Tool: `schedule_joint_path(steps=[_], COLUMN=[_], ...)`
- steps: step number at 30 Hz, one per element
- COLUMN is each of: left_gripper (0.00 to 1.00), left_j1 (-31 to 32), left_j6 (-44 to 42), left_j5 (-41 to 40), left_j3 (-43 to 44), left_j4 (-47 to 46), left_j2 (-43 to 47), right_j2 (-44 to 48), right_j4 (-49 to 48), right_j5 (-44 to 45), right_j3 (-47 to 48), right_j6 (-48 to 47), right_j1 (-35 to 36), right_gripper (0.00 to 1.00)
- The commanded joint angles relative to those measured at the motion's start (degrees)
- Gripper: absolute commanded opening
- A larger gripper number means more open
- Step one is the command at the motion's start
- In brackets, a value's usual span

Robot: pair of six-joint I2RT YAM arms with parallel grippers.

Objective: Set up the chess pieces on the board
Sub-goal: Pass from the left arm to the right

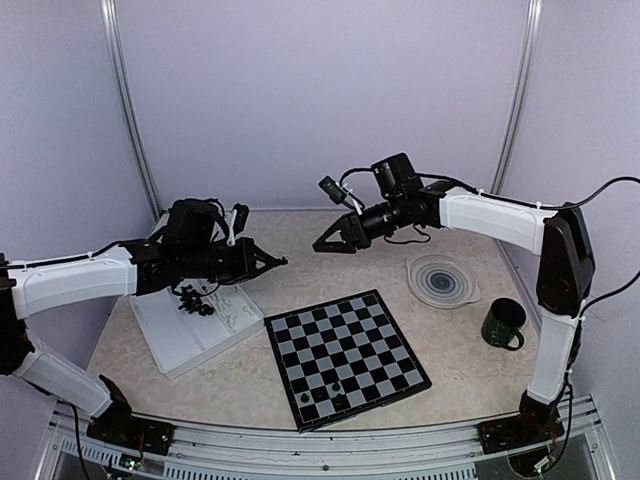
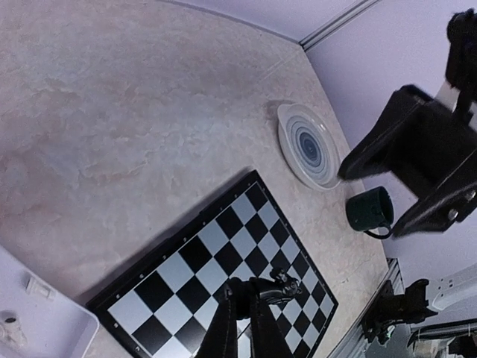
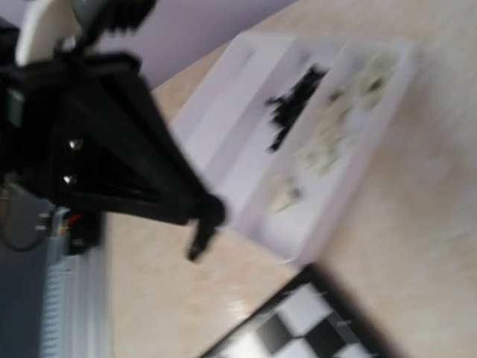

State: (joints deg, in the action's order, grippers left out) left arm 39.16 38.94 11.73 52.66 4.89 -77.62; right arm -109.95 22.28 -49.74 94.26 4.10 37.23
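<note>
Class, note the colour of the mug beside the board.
The mug is dark green; the left wrist view shows it best.

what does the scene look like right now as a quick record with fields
left gripper: shut on a black piece, held in the air
right gripper: open, nothing in it, in the air beyond the board
board: two black pieces near its front edge, other squares bare
tray: black and pale pieces in separate compartments
right side: plate, green mug
</note>
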Motion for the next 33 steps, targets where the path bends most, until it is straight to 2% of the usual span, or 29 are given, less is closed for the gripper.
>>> schedule_joint_path(steps=[1,10,18,22,33], left_gripper=[0.08,0.08,0.08,0.08,0.08], left_j1=[2.03,4.25,4.43,4.51,4.70], left_j6=[1.31,1.40,1.45,1.25,1.23], left_j5=[-1.83,-1.43,-0.79,-0.45,-0.35], left_j3=[4.85,7.92,7.98,7.98,7.72], left_j4=[-6.17,-6.29,-6.09,-5.97,-5.85], left_j2=[-4.10,-8.00,-8.82,-9.03,-8.92], right_j2=[-2.46,-3.87,-3.78,-3.87,-3.89], right_j4=[-1.12,-3.74,-5.76,-6.38,-6.48], right_j5=[-4.72,-5.15,-3.70,-2.40,0.22], right_j3=[2.35,2.18,1.11,0.41,0.67], right_j6=[7.50,9.64,11.94,12.89,13.26], right_j1=[2.65,3.80,3.73,3.60,2.68], right_gripper=[0.47,0.44,0.31,0.27,0.30])
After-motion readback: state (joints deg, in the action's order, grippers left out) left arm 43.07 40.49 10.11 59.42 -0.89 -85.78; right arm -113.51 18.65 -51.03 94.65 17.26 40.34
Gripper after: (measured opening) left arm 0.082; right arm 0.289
